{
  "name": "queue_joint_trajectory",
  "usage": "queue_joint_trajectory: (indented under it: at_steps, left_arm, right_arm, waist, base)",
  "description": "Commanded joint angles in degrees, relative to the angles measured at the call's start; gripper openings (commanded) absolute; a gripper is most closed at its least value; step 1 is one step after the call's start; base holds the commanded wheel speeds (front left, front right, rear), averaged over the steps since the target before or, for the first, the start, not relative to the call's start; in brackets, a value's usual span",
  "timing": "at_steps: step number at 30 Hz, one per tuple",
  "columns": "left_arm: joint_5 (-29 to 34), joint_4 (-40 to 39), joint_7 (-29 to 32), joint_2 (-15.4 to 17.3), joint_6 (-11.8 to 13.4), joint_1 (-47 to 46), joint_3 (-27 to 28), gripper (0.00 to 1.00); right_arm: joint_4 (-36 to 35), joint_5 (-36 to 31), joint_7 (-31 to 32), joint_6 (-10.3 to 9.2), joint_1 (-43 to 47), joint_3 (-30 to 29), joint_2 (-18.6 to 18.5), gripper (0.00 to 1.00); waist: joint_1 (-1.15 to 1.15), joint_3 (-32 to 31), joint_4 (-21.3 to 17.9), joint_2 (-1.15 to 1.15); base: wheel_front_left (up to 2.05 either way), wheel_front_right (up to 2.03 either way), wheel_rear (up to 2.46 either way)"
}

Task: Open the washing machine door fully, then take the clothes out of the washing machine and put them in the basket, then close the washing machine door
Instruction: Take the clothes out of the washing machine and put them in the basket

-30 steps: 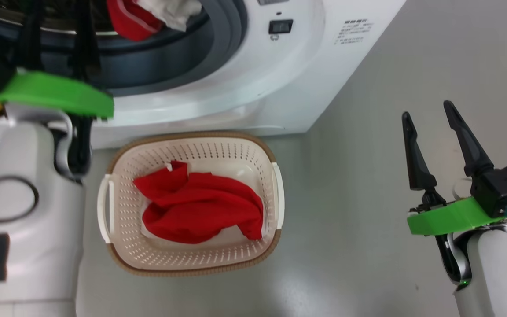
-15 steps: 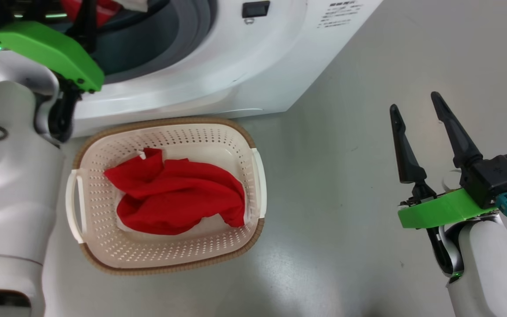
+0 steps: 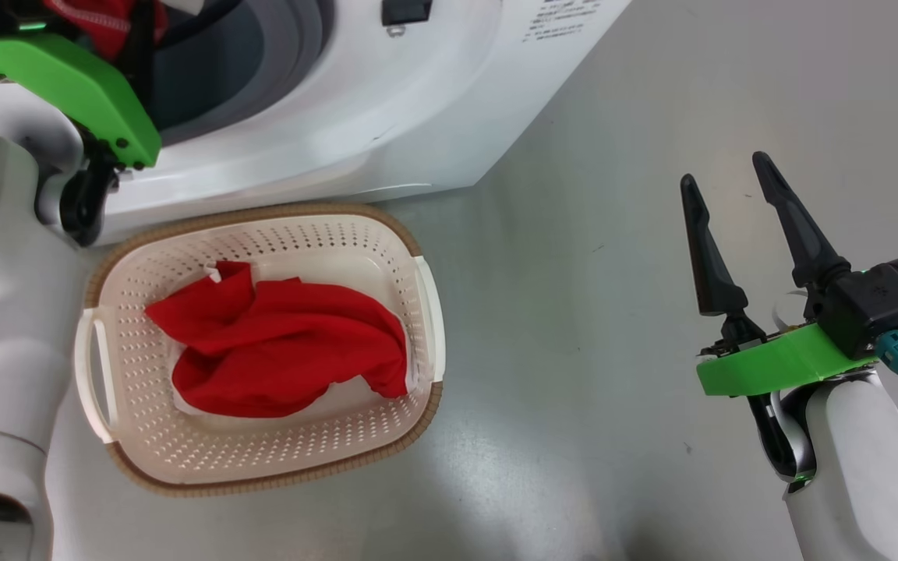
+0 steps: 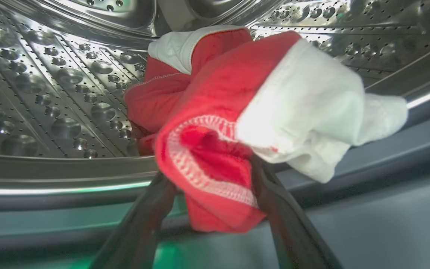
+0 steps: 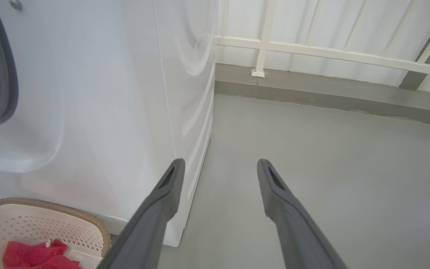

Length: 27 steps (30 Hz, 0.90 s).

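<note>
Grey floor (image 3: 574, 312), smooth and level; white railing (image 5: 312, 52) along the far wall.

1. washing machine (image 3: 387, 117). White front-loader at far left, mouth open, with a grey gasket (image 3: 285, 47) ringing a perforated steel drum (image 4: 50, 93).

2. basket (image 3: 301, 241). Cream, perforated, brown rim, standing on the floor just in front of the machine.

3. clothes (image 3: 285, 351), in two lots. One, all red, lies crumpled in the basket. The other, a red-and-white bundle (image 4: 215, 112), sits at the near lip of the drum and hangs partly over the gasket.

4. left fingers (image 4: 140, 224). Inside the machine mouth, spread wide, one on each side of the bundle's red stitched hem. They are not clenched, and nothing is gripped.

5. right fingers (image 3: 710, 257). Released and empty, held over bare floor at near right, well apart from the basket.

Handling note, bundle: judged light, soft and limp, with no stiff edge to push against. It will likely sag and trail once lifted. The doubled red hem between the left fingers looks the thickest fold and the surest place to pinch. The loose white part at right may drag on the gasket, so a deep bite on the hem seems wise.
</note>
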Motion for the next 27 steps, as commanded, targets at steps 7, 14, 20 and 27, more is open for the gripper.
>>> queue_joint_trajectory:
  at_steps: [7,14,20,27]
  left_arm:
    - [1.68,2.02,-5.84,3.11,-0.31,-2.38,-1.18,0.00]
    - [1.66,1.75,-12.40,2.57,-0.31,-1.92,-0.84,0.00]
    - [2.79,-6.47,-13.77,3.79,1.02,1.01,2.70,0.00]
    - [5.96,-20.79,-13.80,2.54,1.63,11.60,11.04,0.00]
  right_arm:
    - [-1.23,0.91,-0.36,0.36,-0.27,1.16,0.03,1.00]
    - [-1.12,1.05,-0.36,0.36,-0.24,1.34,0.03,1.00]
    - [-1.15,0.80,-0.36,0.36,-0.05,1.48,0.03,1.00]
    - [-0.79,0.19,-0.36,0.36,0.81,1.00,0.03,1.00]
  waist:
    - [0.00,-0.29,0.17,0.00]
    - [0.00,-1.14,0.99,0.00]
    - [0.00,-1.91,1.62,0.00]
    - [0.00,-4.33,2.62,0.00]
  base:
    - [0.00,0.00,0.00]
    - [0.00,0.00,0.00]
    - [0.00,0.00,0.00]
    - [0.00,0.00,0.00]
